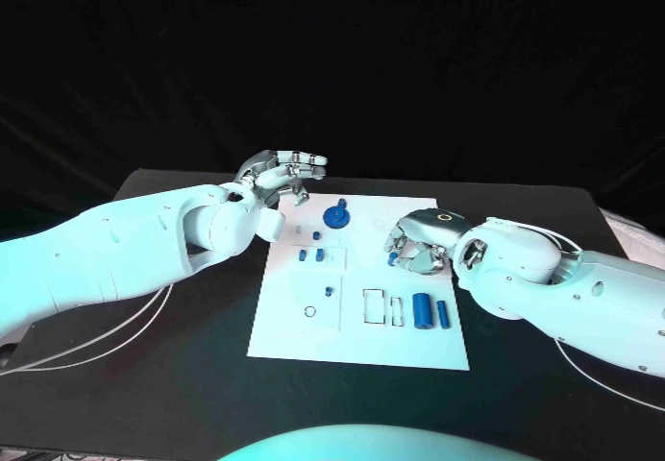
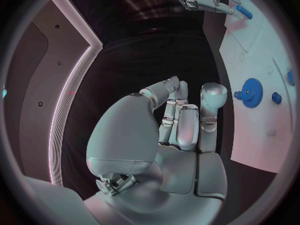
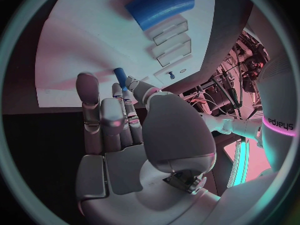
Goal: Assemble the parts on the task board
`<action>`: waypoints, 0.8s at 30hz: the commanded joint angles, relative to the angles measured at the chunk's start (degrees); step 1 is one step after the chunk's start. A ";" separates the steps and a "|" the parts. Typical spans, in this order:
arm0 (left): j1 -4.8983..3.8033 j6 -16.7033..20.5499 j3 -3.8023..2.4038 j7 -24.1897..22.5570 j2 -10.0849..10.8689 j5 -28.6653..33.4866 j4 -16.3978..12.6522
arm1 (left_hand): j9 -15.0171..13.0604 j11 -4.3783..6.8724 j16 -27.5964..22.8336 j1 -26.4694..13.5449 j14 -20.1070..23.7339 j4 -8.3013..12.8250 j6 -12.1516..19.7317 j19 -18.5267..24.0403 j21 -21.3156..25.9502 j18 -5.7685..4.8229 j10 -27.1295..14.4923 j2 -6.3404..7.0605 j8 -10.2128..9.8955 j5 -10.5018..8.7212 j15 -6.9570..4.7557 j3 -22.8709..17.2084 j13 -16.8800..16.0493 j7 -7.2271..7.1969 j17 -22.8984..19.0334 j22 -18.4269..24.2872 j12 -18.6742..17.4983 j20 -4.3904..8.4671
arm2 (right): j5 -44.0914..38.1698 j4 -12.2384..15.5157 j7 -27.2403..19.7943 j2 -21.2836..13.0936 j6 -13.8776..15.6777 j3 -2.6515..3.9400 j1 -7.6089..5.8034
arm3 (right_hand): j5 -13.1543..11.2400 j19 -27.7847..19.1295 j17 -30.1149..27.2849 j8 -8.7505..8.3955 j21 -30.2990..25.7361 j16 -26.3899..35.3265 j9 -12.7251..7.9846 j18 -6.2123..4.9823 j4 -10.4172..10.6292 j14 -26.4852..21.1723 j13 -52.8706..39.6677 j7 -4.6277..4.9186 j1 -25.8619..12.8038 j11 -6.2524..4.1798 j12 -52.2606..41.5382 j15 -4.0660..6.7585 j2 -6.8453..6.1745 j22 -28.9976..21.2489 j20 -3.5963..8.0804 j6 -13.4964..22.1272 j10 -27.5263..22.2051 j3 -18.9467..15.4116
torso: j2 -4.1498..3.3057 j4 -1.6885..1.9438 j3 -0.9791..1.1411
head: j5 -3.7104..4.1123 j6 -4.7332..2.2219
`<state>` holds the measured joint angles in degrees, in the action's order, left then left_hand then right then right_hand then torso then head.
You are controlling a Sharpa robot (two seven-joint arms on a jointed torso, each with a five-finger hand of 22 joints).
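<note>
Seen over the white task board (image 1: 354, 341): right hand (image 1: 419, 245) low at the board's right edge, a slim blue pin (image 3: 119, 77) pinched at its fingertips (image 3: 128, 92). Left hand (image 1: 284, 175) raised beyond the far left corner, curled in, holding nothing. Blue gear (image 1: 337, 214) seated near the far edge; two blue cylinders (image 1: 431, 312) lying at the near right, small blue pegs (image 1: 312, 255) mid-board. Judged best practice for the insertion: keep pin upright, line up over its hole, lower slowly, release only once seated, well clear of neighbouring pieces.
</note>
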<state>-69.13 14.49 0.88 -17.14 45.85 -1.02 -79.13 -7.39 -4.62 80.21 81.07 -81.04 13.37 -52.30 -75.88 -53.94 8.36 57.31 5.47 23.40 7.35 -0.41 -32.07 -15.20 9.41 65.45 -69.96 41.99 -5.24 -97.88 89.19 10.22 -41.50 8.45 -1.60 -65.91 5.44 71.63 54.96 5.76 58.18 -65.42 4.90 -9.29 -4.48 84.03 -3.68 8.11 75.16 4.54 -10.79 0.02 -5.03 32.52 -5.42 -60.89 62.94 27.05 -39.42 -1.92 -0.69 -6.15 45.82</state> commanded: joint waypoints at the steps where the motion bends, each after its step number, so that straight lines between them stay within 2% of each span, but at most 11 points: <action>1: 0.01 -0.44 -0.04 0.13 -0.07 -0.81 -0.09 | -0.05 0.15 0.39 -0.73 -0.55 -0.02 0.52 -0.72 -0.90 -0.97 -0.36 0.05 0.45 0.33 -0.02 -0.52 -8.56 -0.03 0.58 -0.48 2.77 0.11 | -1.56 -0.24 0.43 0.37 0.03 -0.09 0.32 | -0.34 0.43 0.46 0.37 0.64 -0.57 0.11 -0.17 0.09 0.98 -0.07 -0.04 0.14 -0.06 -0.42 0.60 0.81 0.60 0.06 -0.73 0.73 0.33 | 0.00 0.00 -0.03 | 0.01 0.03; 10: 0.01 -0.50 -0.04 0.21 -0.06 -0.97 -0.11 | 0.17 0.26 1.20 -1.65 -1.79 -0.13 1.00 -1.49 -1.80 -1.14 -0.01 0.62 0.57 0.68 -0.13 -1.37 -8.43 -0.11 2.76 -0.84 1.92 0.17 | -2.33 -1.07 0.85 1.05 -0.22 -0.12 0.54 | -0.70 0.72 0.74 0.73 1.01 -1.02 0.30 -0.09 0.12 1.13 -0.05 -0.24 0.21 -0.31 -0.70 0.76 1.09 1.10 0.22 -1.73 1.75 0.27 | 0.01 0.00 -0.04 | 0.09 0.09; 24: 0.01 -0.57 -0.04 -0.19 -0.01 -0.33 -0.11 | 0.50 0.30 0.66 -2.53 -1.75 -0.55 1.43 -1.09 -0.10 -0.86 0.57 0.89 0.46 -0.20 -0.13 -1.95 -7.89 -0.06 2.10 0.25 0.21 0.17 | -3.09 -2.05 1.02 1.82 -1.06 -0.24 0.93 | -1.75 0.90 0.91 1.04 1.26 -1.42 0.50 -0.05 0.20 1.20 -0.05 -0.55 0.27 -0.62 -0.81 1.00 1.52 1.41 0.41 -2.71 2.74 0.11 | -0.01 -0.02 0.01 | 0.28 0.23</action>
<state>-69.11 14.48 0.88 -16.78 45.89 -1.52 -79.12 -6.97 -4.36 81.07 79.12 -82.43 12.96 -51.27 -77.09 -54.35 8.36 57.57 6.36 23.63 7.47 -0.60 -33.71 -21.69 9.19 67.60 -69.77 42.48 -5.03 -99.84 87.23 10.99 -39.83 8.73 -1.64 -65.30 3.96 72.14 55.84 6.57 59.29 -66.57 5.32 -9.29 -4.41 83.90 -3.66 7.52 75.49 3.82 -11.24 0.56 -4.28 33.88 -4.91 -63.30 65.35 27.12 -39.41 -1.93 -0.70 -5.95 46.01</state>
